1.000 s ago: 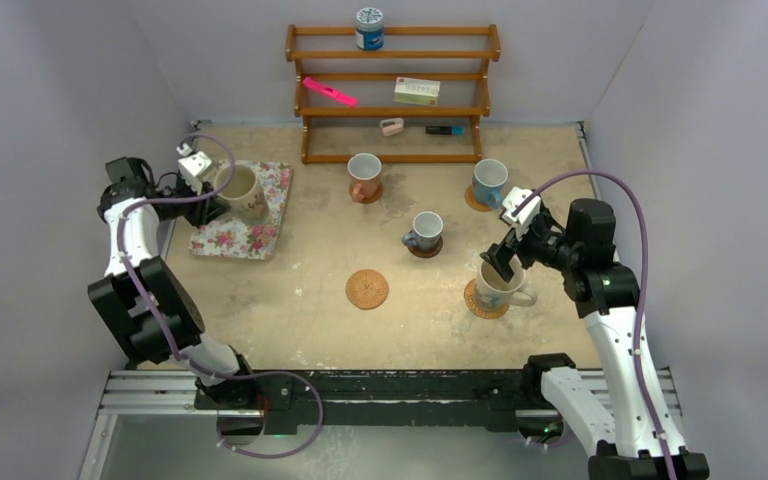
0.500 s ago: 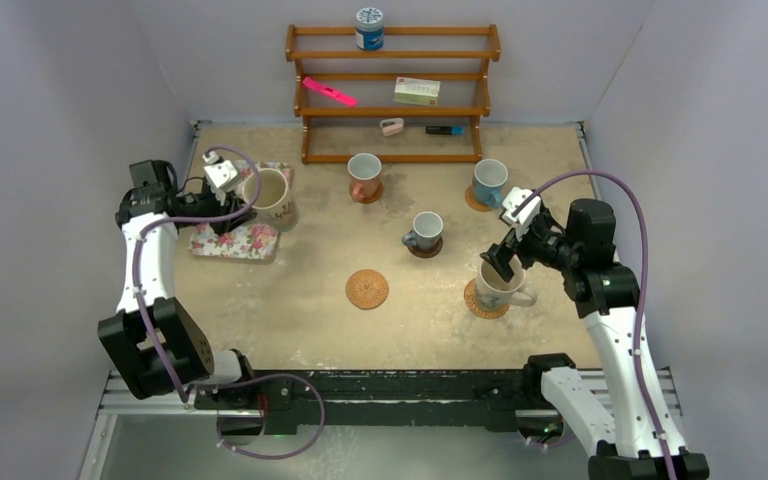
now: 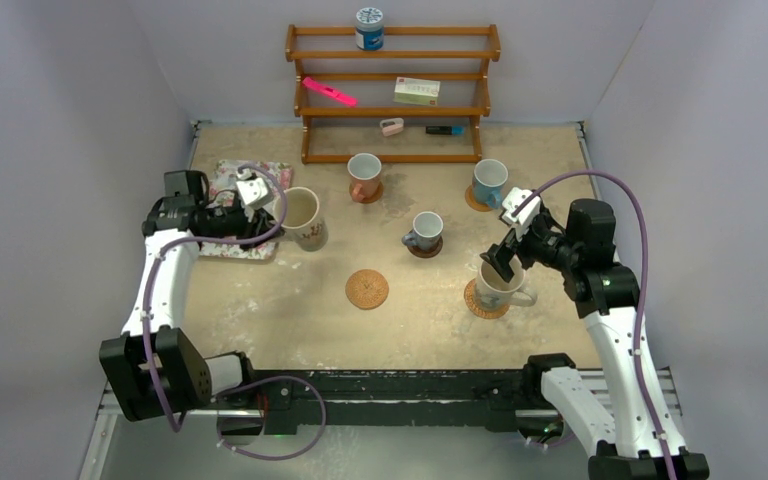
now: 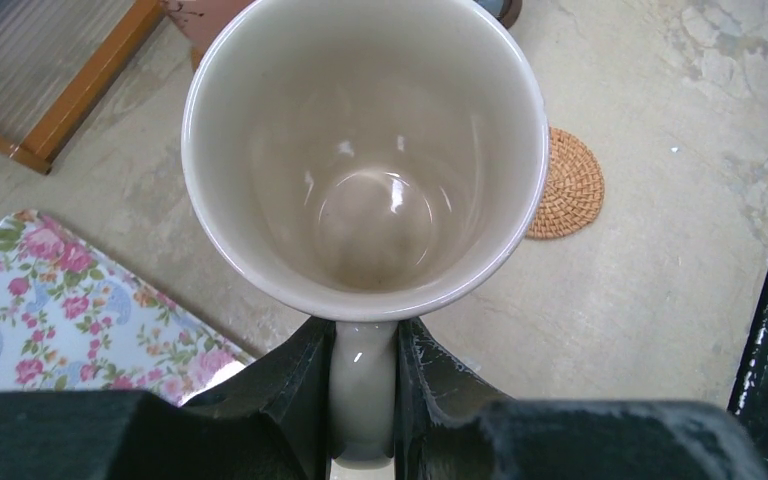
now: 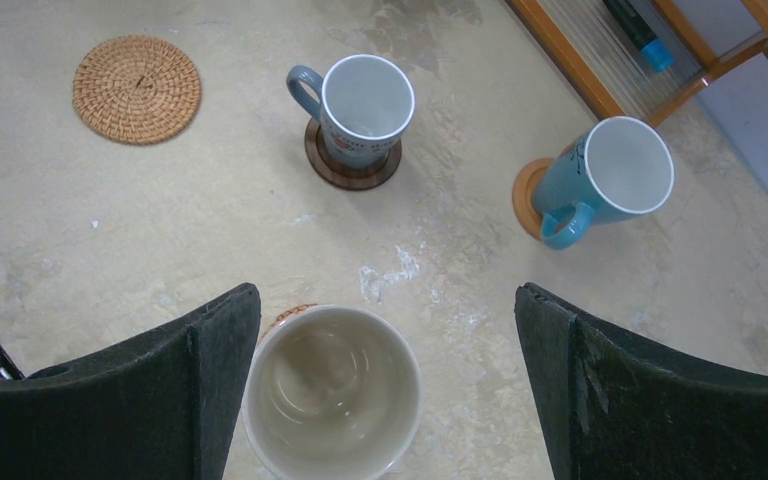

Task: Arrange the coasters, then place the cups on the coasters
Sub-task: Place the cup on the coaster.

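When you look from the top, left gripper (image 3: pixel 276 214) holds a cream mug (image 3: pixel 303 217) beside the mat (image 3: pixel 222 180). Left wrist: fingers (image 4: pixel 295 390) pinch its handle (snug), bare coaster (image 4: pixel 567 185) nearby. Right wrist: right gripper (image 5: pixel 388 330) wide open, straddling a second mug (image 5: pixel 332 392), gripping nothing.

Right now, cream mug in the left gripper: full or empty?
Empty. The wrist view looks straight into the cream mug: bare glazed bottom, no liquid. The left gripper pinches its handle.

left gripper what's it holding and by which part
The left gripper holds the cream mug by its handle, with one finger pressed against each side of the handle.
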You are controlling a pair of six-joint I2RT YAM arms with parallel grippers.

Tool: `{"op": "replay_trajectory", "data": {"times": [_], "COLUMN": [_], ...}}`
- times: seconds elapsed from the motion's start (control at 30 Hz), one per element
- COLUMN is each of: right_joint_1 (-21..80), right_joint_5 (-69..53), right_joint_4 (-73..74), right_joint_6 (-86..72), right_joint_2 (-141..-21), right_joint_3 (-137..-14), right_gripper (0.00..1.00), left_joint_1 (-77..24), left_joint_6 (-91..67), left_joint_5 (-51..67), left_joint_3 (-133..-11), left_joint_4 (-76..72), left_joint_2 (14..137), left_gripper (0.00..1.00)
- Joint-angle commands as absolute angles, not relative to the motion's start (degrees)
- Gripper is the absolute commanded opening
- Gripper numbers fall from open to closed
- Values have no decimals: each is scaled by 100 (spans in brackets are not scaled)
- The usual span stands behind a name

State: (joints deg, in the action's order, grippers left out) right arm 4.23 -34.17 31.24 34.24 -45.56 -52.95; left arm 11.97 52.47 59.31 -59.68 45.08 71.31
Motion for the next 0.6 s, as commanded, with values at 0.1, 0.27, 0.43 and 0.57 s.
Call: {"op": "replay_trajectory", "data": {"times": [0.1, 0.27, 0.43, 0.57], "right_joint_1": [439, 439, 439, 439], "right_joint_5": [-3575, -3586, -3612, -3620], "right_joint_4": [3259, 3271, 3290, 3302], "right_joint_6": [3540, 3568, 3602, 3630], "right_joint_2": [-4448, -4430, -4421, -4412], "right_joint_3": [-5286, -5265, -5249, -5230], "right_gripper": [99, 99, 99, 99], "left_joint_1": [581, 190, -77, -298], "left_joint_6": [4819, 4676, 4668, 4578], "left_joint_5": [6180, 6018, 5944, 5921], "left_joint_3": [-5766, -5568, -5480, -5405], "left_joint_4": [3719, 3499, 3397, 3278], "left_joint_2": [6733, 6662, 6667, 6695], "left_gripper": [0, 0, 0, 0]}}
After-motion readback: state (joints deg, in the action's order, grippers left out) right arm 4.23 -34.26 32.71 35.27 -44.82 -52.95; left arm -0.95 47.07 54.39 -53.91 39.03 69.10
